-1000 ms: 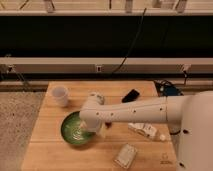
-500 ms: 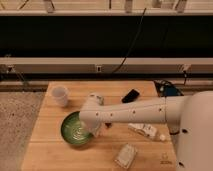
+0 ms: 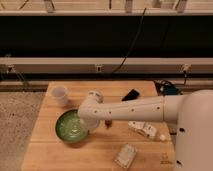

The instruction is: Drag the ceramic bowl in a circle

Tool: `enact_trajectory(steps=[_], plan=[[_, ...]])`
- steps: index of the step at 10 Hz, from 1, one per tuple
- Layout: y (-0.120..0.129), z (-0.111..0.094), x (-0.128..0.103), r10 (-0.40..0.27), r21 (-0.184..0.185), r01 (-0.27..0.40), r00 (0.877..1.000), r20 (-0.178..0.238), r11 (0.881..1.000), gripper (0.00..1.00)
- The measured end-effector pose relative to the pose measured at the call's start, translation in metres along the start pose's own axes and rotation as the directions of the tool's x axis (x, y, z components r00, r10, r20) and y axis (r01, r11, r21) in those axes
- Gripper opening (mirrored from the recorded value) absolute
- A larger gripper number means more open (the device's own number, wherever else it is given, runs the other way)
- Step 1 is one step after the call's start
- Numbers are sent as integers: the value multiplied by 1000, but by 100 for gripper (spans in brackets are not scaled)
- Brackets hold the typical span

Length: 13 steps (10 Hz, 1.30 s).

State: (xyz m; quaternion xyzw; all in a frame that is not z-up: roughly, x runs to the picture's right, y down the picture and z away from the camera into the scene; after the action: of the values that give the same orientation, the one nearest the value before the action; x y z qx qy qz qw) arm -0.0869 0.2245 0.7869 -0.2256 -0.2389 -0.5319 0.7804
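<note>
Green ceramic bowl (image 3: 70,129) with the tool (image 3: 92,122) at its edge, set up for sliding on the wooden table (image 3: 47,156).
White robot arm (image 3: 135,107) reaches in from the bowl's right and bends down so the tool meets the bowl's right rim, probably to slide the dish rather than lift it. Whether the tool is spread or pinching the rim I cannot tell, since the wrist covers it. A white cup (image 3: 60,95) stands beyond the bowl's upper left, apart from it, and a pale packet (image 3: 142,129) lies to its right, so a wide circle risks nudging them.
</note>
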Motion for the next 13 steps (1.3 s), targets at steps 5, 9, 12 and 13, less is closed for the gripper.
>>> enact_trajectory(steps=[5, 9, 12, 13], plan=[[0, -8, 3, -4, 6, 4, 1000, 1, 1000, 3], [-7, -14, 12, -10, 16, 10, 1000, 1, 1000, 3], [-2, -17, 1, -19, 16, 19, 1000, -4, 1000, 3], [-1, -19, 1, -17, 18, 17, 1000, -3, 1000, 3]])
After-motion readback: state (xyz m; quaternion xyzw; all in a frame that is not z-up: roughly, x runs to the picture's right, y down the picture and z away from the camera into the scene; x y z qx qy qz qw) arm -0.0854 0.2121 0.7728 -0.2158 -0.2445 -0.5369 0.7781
